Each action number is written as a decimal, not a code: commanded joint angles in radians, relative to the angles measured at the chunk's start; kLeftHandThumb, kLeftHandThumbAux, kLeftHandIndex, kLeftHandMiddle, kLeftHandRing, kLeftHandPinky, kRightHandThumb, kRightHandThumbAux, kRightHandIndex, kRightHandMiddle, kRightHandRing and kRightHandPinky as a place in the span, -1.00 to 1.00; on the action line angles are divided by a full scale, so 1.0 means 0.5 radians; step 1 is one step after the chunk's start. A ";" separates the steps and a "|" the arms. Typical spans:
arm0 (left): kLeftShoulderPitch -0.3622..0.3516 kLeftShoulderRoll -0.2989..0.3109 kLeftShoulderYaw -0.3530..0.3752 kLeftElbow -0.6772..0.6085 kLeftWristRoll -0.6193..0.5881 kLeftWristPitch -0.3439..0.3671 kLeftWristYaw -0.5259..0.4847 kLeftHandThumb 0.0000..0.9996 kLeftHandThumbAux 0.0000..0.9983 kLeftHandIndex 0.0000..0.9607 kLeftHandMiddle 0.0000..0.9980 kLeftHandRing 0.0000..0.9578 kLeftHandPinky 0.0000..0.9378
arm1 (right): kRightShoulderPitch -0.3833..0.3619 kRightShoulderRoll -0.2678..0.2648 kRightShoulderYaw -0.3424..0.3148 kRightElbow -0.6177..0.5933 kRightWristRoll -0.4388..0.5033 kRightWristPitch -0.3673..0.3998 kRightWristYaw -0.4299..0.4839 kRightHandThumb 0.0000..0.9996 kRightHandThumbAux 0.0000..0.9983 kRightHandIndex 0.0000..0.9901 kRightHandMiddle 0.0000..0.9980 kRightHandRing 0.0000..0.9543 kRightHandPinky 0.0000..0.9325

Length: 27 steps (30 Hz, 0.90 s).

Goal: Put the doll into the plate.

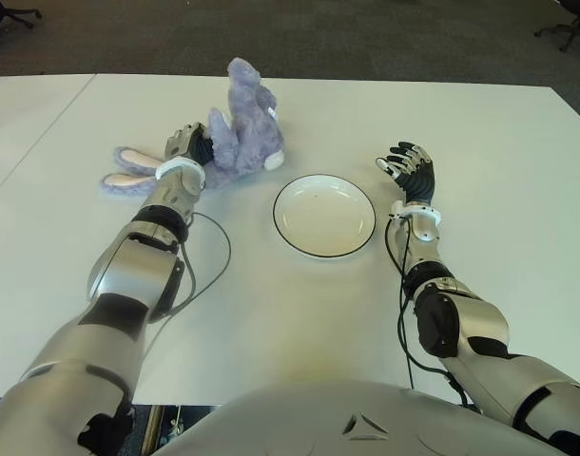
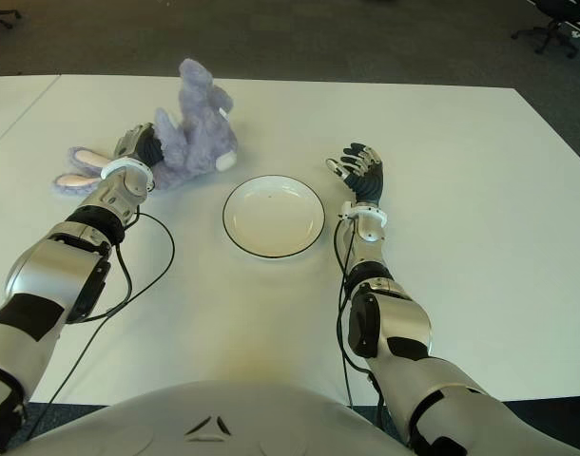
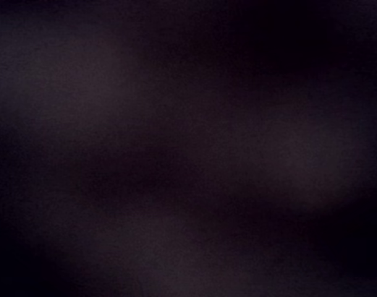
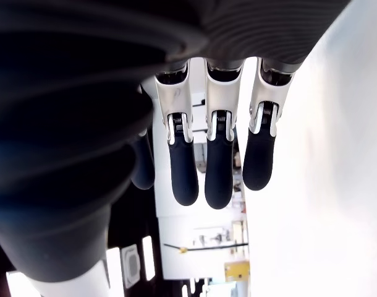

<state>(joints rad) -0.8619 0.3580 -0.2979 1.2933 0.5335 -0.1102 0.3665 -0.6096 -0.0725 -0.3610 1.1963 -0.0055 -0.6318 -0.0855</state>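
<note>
My left hand is pressed into the doll, a purple plush rabbit on the white table. The hand sits at the doll's near-left side, against its body, with the fingers buried in the fur. From the eye views I cannot tell how far they are curled or whether they truly grip it, and my left wrist view shows only darkness, so it settles nothing.

The doll lies on the table to the left of the plate and a little farther from me, apart from its rim. Its body rises upright behind my hand, its round white tail points toward the plate, and its long ears trail flat on the table out to the left, past my wrist.

The plate is white with a thin dark rim and holds nothing; it sits near the middle of the table between my two arms.

My right hand shows just to the right of the plate, not touching it. Its fingers are partly curled and slightly spread, holding nothing; the right wrist view shows three dark fingertips side by side.

A black cable loops on the table beside my left forearm.
</note>
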 commanded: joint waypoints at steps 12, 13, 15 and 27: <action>-0.164 -0.042 -0.198 -0.110 0.214 0.022 0.251 0.63 0.26 0.49 0.62 0.67 0.66 | 0.522 0.116 0.028 0.308 0.010 0.270 -0.067 -0.95 0.72 -0.40 -0.30 -0.24 -0.25; -0.180 -0.036 -0.213 -0.132 0.233 0.026 0.255 0.62 0.26 0.49 0.62 0.67 0.66 | 0.521 0.117 0.027 0.309 0.015 0.272 -0.063 -0.94 0.72 -0.40 -0.30 -0.24 -0.24; -0.198 -0.027 -0.231 -0.159 0.254 0.031 0.259 0.62 0.26 0.49 0.61 0.67 0.67 | 0.520 0.118 0.026 0.309 0.021 0.274 -0.057 -0.93 0.72 -0.41 -0.31 -0.24 -0.24; -0.250 0.054 -0.296 -0.349 0.362 -0.018 0.287 0.67 0.27 0.49 0.63 0.69 0.71 | 0.520 0.128 0.011 0.307 0.052 0.246 -0.015 -0.84 0.68 -0.41 -0.29 -0.20 -0.19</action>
<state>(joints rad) -0.9449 0.3593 -0.4150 1.1846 0.6707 -0.1043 0.4649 -0.6094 -0.0777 -0.3363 1.1952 -0.0046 -0.6332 -0.1021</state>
